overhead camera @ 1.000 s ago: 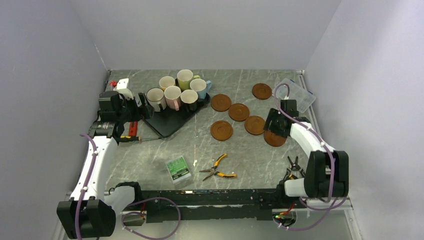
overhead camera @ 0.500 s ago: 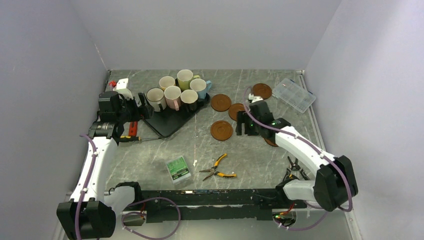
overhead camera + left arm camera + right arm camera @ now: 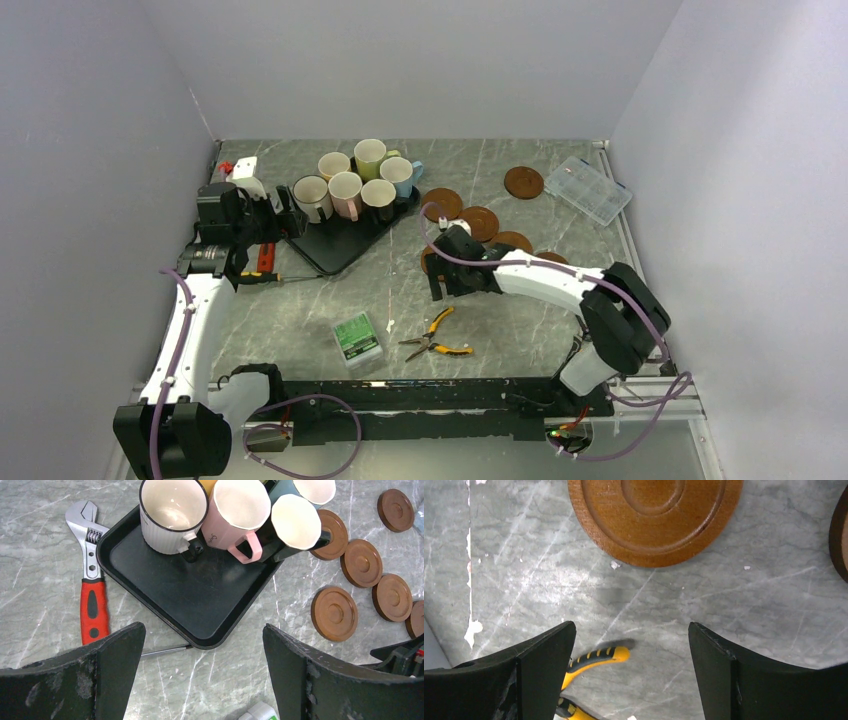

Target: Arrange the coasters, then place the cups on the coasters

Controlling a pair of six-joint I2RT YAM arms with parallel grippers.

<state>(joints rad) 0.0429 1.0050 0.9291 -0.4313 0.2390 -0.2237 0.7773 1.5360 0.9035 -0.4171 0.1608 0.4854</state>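
Several cups [image 3: 356,180] stand crowded on the far part of a black tray [image 3: 335,245]. In the left wrist view I make out the cream-white cup [image 3: 172,507], the pink cup [image 3: 240,510] and the black cup [image 3: 295,522]. Reddish-brown coasters lie in a loose row on the table [image 3: 361,563], with one apart at the back [image 3: 524,182]. My left gripper [image 3: 290,222] [image 3: 202,635] hangs open at the tray's near-left corner, holding nothing. My right gripper [image 3: 438,283] [image 3: 631,627] is open and empty just in front of the nearest coaster [image 3: 654,515], which the arm partly hides from above.
Yellow-handled pliers [image 3: 437,338] [image 3: 594,660] lie just in front of the right gripper. A green box [image 3: 357,337] sits near the front. A red-handled wrench [image 3: 92,605] lies left of the tray. A clear plastic case [image 3: 593,188] rests at the back right.
My right arm has swung left across the row of coasters, from the right-hand end to the front-left coaster, and its jaws have spread wider. The left arm has not moved.
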